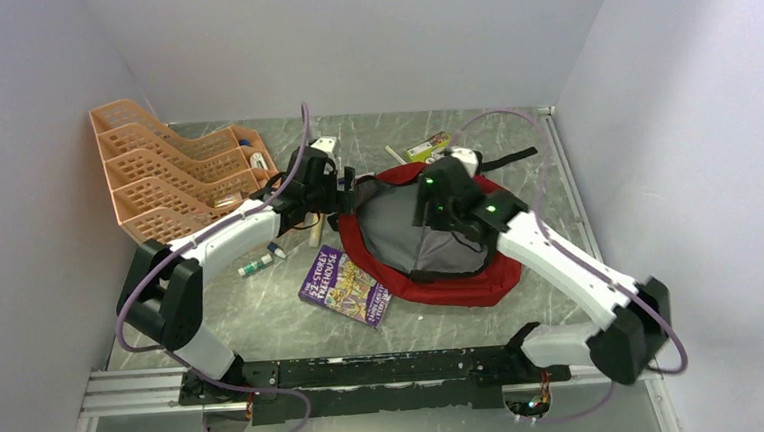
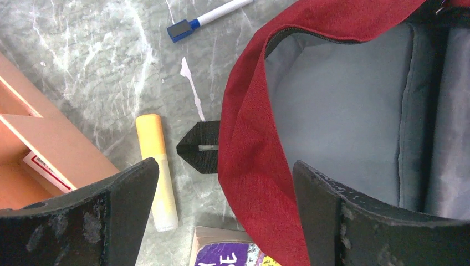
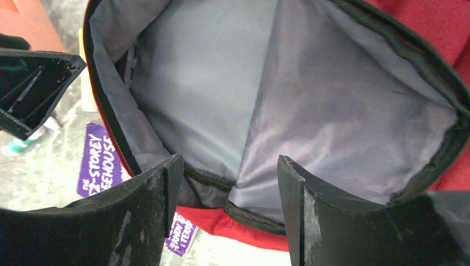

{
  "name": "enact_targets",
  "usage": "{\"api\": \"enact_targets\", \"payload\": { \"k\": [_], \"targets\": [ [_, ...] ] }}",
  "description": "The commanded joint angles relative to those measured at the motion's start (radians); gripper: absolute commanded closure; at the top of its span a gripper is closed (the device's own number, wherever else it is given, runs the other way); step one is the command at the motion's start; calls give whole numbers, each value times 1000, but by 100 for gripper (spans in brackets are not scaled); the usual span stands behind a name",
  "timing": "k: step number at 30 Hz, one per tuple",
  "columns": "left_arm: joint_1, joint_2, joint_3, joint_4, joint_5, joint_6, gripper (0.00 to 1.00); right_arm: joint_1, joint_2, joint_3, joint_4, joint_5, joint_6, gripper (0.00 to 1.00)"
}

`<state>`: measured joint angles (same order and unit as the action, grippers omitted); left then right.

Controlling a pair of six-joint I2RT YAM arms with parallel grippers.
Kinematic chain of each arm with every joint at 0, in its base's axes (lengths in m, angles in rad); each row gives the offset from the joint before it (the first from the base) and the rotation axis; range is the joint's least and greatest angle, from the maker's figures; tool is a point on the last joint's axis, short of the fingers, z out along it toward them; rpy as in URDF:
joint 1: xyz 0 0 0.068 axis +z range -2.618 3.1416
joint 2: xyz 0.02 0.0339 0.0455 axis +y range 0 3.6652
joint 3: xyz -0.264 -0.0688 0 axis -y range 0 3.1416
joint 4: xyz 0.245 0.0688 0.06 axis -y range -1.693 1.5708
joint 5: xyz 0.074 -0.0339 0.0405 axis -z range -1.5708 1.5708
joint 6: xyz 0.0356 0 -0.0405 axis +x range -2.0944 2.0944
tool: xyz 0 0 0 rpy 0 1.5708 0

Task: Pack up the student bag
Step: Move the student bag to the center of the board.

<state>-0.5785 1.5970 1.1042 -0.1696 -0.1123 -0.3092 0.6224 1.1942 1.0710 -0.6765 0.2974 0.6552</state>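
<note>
The grey stone-look desk [image 1: 264, 313] holds everything. The biggest thing on it is the red student bag [image 1: 462, 281], lying flat in the middle, a bit to the right. Its long side slants from far-left to near-right. Its mouth is open and faces up, so the grey lining [image 1: 399, 225] shows, and a black strap [image 1: 510, 158] sticks out at the far end. An orange tray rack [image 1: 155, 175] stands in the far left corner. A purple book [image 1: 345, 285] lies just beside the bag's near-left edge. The left pincer [image 2: 224, 166] is spread wide with the bag's red rim between its fingers, and it grips nothing. The right pincer [image 3: 230, 162] is also apart, hanging over the bag's open mouth, holding nothing. A yellow tube [image 2: 152, 144] lies near a small black strap loop [image 2: 199, 147]. A white marker with a blue cap [image 2: 208, 18] lies farther off.
</note>
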Motion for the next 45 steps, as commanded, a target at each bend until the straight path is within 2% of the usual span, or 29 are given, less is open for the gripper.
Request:
{"api": "enact_targets", "payload": {
  "k": [1, 3, 5, 8, 15, 18, 21, 23, 29, 31, 35, 41, 45],
  "targets": [
    [6, 12, 37, -18, 28, 45, 5, 81, 174, 104, -83, 197, 22, 32],
    [6, 11, 32, -13, 33, 48, 5, 93, 253, 148, -121, 246, 15, 29],
    [6, 10, 26, -5, 40, 46, 5, 102, 326, 183, -151, 298, 11, 22],
    [7, 9, 23, -2, 42, 44, 5, 109, 426, 226, -198, 356, 20, 19],
    [6, 0, 10, 20, 58, 39, 5, 127, 575, 273, -236, 431, 31, 18],
    [6, 4, 13, 16, 70, 39, 5, 128, 604, 265, -242, 471, 35, 21],
    [6, 0, 9, 23, 77, 35, 5, 128, 627, 253, -246, 495, 32, 29],
    [6, -6, 7, 25, 76, 36, 6, 128, 632, 247, -250, 508, 32, 40],
    [6, -45, -3, 18, 39, 33, 6, 126, 568, 233, -250, 520, 17, 81],
    [7, -76, -12, 24, 26, 26, 7, 122, 519, 234, -257, 531, 8, 99],
    [21, -165, -27, 52, 31, 5, 7, 49, 381, 224, -215, 432, -76, 100],
    [91, -275, -61, 83, 57, -68, 8, -190, 98, 201, -88, 209, -224, 100],
    [124, -290, -88, 89, 77, -111, 9, -338, 47, 274, -83, 171, -294, 100]
  ]
}}
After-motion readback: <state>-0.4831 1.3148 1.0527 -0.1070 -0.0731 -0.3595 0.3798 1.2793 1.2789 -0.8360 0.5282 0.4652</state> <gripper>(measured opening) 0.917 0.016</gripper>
